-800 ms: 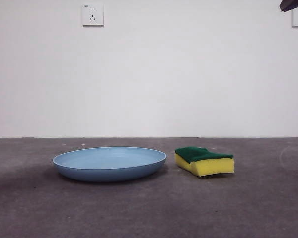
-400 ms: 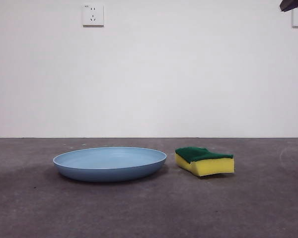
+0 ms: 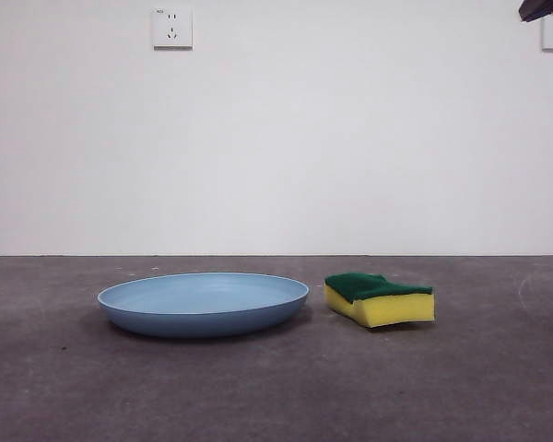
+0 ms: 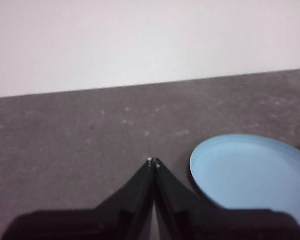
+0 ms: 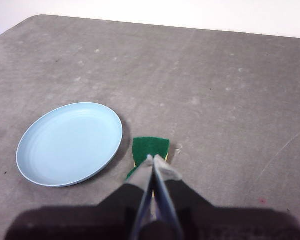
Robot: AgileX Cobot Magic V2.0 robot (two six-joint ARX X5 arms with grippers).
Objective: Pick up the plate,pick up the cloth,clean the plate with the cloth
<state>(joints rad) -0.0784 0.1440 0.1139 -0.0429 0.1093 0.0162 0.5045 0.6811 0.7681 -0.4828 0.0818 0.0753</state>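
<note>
The light-blue plate (image 3: 203, 303) lies flat on the grey table, left of centre in the front view. The cloth, a yellow sponge with a green scouring top (image 3: 380, 298), lies close to its right, apart from it. My left gripper (image 4: 153, 162) is shut and empty, high above the table beside the plate (image 4: 252, 175). My right gripper (image 5: 152, 159) is shut and empty, high above the sponge (image 5: 150, 149), with the plate (image 5: 70, 142) beside it. In the front view one arm shows only as a black tip (image 3: 544, 8) at the top right corner.
The grey table (image 3: 461, 387) runs back to a white wall with two sockets (image 3: 171, 28). A rounded table corner (image 5: 25, 25) shows in the right wrist view.
</note>
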